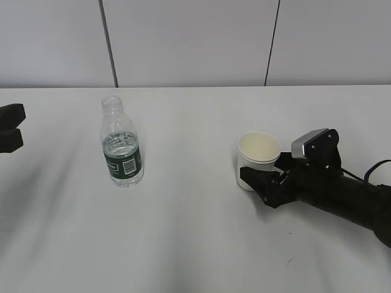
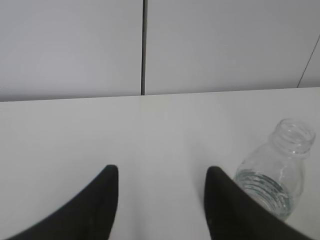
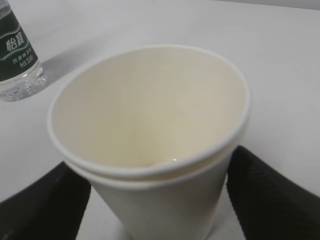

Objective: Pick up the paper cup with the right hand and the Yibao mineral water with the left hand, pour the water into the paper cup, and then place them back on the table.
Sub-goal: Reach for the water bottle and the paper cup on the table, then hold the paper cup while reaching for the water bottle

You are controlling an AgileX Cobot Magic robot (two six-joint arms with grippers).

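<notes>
The white paper cup (image 1: 258,152) stands upright on the table (image 1: 195,238), right of centre. My right gripper (image 1: 255,176) is low on the table and open, one finger on each side of the cup (image 3: 150,125), with a little gap showing beside its lower wall. The capless Yibao mineral water (image 1: 121,146) stands left of centre, with water (image 1: 120,144) up to the top of its green label. My left gripper (image 1: 11,128) is at the far left edge, well apart from the bottle. It is open (image 2: 161,172) with bare table between its fingers, and the bottle (image 2: 277,175) is just beyond its right fingertip.
A grey panelled wall (image 1: 195,36) runs along the table's far edge. The bottle's base (image 3: 17,55) shows at the upper left of the right wrist view, beyond the cup. A small dark scuff (image 1: 289,261) marks the table near the right arm.
</notes>
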